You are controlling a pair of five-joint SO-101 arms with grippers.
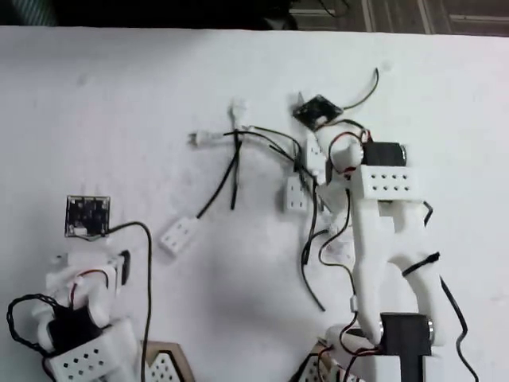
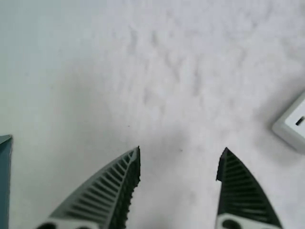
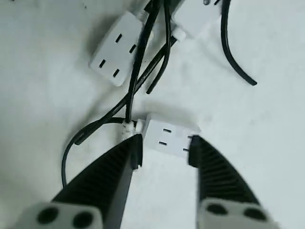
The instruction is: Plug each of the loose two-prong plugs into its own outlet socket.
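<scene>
**Right gripper open over a socket block while the left gripper is waiting open**

The right gripper [image 3: 164, 143] is standing over the cable tangle near the middle of the table [image 1: 119, 95]. Its two fingers are apart above a small white socket block [image 3: 169, 138], not gripping it. The block's slots are facing up and nothing is sitting in them. A black cord [image 3: 138, 71] is running out from the block's end beside one finger and crossing over a second socket block [image 3: 114, 50] just beyond. The left gripper [image 2: 181, 152] is hovering over bare table at the near left, with its fingers spread wide and nothing between them.

Two loose plugs are lying farther up the table. The near plug [image 1: 199, 139] seems to be pointing its prongs left, and the far plug [image 1: 238, 107] is lying just beyond it. Both are lying apart from every socket. A third socket block [image 1: 179, 235] is lying between the left arm and the tangle.

The step in hand seems to be reaching for a socket, and no plug is seated yet. The next move is likely calling for the left arm to fetch a plug and line its prongs up with the slots.

Open room is lying across the left half of the table, well away from the far edge. Around the block under the right gripper the cords are crossing closely, so dragging it could be pulling its neighbours along.
</scene>
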